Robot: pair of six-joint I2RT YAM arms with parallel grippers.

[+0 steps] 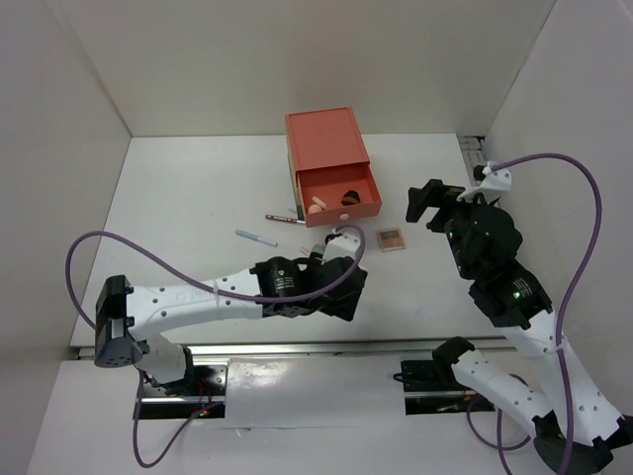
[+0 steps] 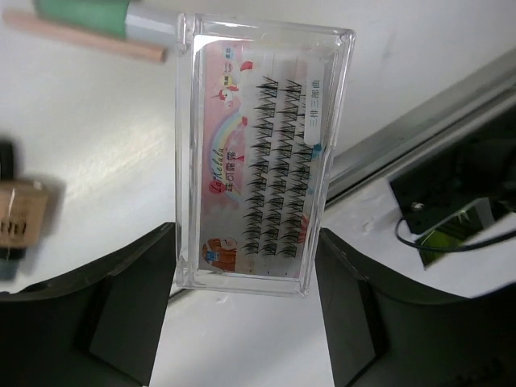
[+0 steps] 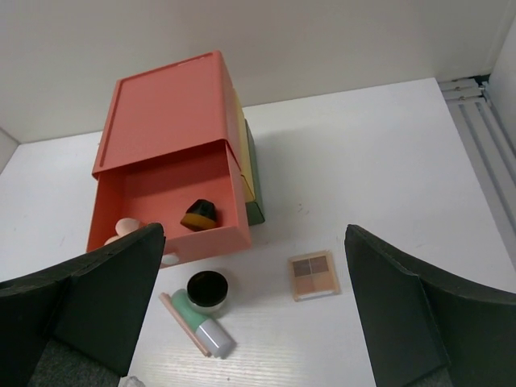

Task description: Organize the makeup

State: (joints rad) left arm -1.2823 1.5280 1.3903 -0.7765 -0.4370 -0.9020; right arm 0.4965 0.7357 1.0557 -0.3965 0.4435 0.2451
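The left hand (image 2: 246,240) is clamped on a clear lash case (image 2: 258,145), with one finger against each long side of its near end. The case holds rows of black lashes on a pink card printed with a rainbow.

Just beyond the case, a mint tube (image 3: 201,324) with a grey cap lies alongside a tan pencil (image 3: 182,324). A black pot (image 3: 208,289), round and glossy, sits just beside the tube. A tan bottle (image 2: 20,218) sits to the left of the case.

To the right on the counter (image 1: 178,218) lies a palette (image 3: 313,274) with four brown squares. The right hand (image 3: 254,234) hangs above it, fingers wide apart and holding nothing. Further left lie a blue pencil (image 1: 256,237) and a dark pencil (image 1: 285,219).

Farthest back stands the drawer box (image 3: 161,105). Its coral top drawer (image 3: 218,242) is pulled open; the yellow and green tiers beneath are shut. The open drawer contains a peach sponge (image 3: 125,228) at its front left corner and a black-and-orange piece (image 3: 197,214) nearer the middle.
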